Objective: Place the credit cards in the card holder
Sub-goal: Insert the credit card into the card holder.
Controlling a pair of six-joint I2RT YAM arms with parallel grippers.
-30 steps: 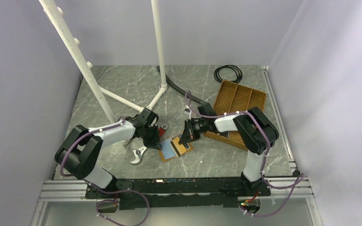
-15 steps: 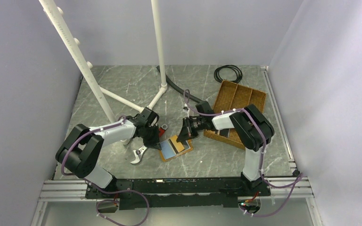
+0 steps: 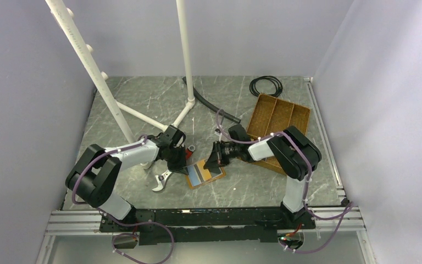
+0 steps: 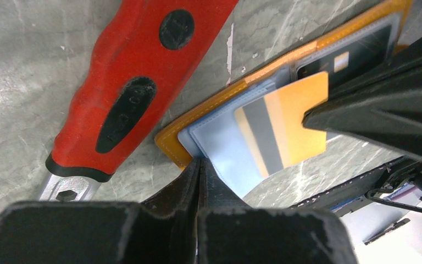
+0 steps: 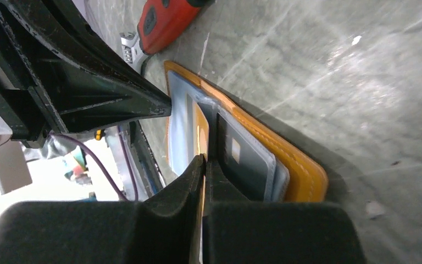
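The orange-tan card holder lies open on the table between both arms. My right gripper is shut on an orange credit card with a dark stripe, held on edge. The card's far end lies over the holder's bluish inner panel. A dark card with a pale chip sits in the holder's other pocket. My left gripper is shut, its tips pinching the corner of the bluish panel at the holder's edge. In the top view the left gripper and right gripper meet over the holder.
A red-handled wrench lies right beside the holder, its silver head toward the near edge. The brown divided tray stands at the back right, partly behind the right arm. White pipes, a black hose and a cable coil stand farther back.
My right gripper has moved left and nearer with the orange card, bringing it over the holder's bluish panel. The left jaws have closed on the holder's edge.
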